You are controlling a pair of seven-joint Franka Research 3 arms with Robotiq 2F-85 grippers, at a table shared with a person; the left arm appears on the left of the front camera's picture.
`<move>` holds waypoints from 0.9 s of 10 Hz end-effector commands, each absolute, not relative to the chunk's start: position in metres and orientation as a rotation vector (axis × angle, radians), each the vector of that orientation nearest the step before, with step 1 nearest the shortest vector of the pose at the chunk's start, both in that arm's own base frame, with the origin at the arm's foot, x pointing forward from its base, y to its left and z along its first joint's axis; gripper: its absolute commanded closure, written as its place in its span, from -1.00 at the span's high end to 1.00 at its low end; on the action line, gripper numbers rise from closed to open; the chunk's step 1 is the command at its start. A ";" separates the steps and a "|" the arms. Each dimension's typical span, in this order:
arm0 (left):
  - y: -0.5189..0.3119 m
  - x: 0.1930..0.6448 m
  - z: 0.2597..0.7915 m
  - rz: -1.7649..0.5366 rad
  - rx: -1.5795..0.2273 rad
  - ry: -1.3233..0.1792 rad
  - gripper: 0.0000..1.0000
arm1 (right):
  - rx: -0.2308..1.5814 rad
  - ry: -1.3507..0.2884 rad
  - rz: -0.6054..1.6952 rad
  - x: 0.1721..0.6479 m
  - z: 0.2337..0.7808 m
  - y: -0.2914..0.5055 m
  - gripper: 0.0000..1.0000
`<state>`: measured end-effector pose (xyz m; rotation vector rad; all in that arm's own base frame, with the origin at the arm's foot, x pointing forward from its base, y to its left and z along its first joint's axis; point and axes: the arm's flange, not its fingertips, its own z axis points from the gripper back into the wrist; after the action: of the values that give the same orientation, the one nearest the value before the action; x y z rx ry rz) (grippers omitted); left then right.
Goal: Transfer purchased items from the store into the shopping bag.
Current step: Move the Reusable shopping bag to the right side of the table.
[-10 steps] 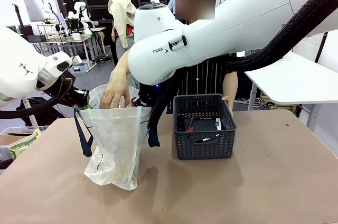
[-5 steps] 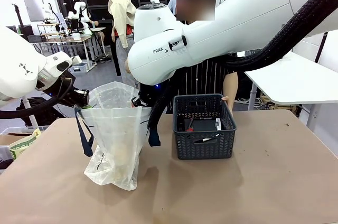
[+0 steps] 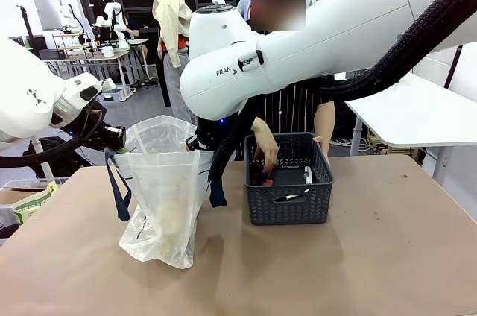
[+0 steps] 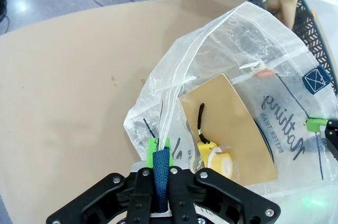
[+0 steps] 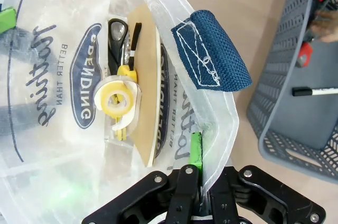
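- Navy script on the shopping bag [image 4: 274,76] reads "Nothing", with "BETTER THAN" in small capitals beside it. In the right wrist view a navy oval logo [image 5: 87,76] on the bag carries "SPENDING".
- "FRAN" shows in dark letters on the glossy white shell of the right arm [image 3: 298,40].
- The bag is thin, crinkled, translucent white plastic with woven navy strap handles [image 5: 211,49] stitched in white. It stands on the worktop [image 3: 373,271], left of the basket, with its mouth open.
- Inside the bag lie a flat tan card [image 4: 227,123], a yellow tape roll [image 5: 119,97] and a black loop-handled piece.
- The left claw [image 4: 160,147] is clamped on a navy strap and the bag rim, green pads pressed together.
- The right claw [image 5: 196,147] is pinched shut on the opposite rim.
- The black plastic basket [image 3: 289,204] has lattice-mesh walls and stands just right of the bag.
- In the basket are dark flat goods, a white marker [image 5: 311,91] and a red piece [image 5: 305,54].
- The person's hand [image 3: 264,153] reaches down into the basket by the red piece.
- The worktop is matte tan-brown. A white side table [image 3: 417,115] stands at the right, and the floor behind is grey.
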<state>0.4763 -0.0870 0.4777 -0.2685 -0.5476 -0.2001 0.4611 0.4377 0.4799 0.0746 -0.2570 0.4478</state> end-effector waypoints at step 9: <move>-0.085 0.478 0.479 -0.206 -0.264 -0.554 -1.00 | 0.075 -0.259 0.432 0.459 0.479 0.437 -1.00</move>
<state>0.4763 -0.0870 0.4777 -0.2685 -0.5476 -0.2001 0.4611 0.4377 0.4798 0.0746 -0.2570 0.4478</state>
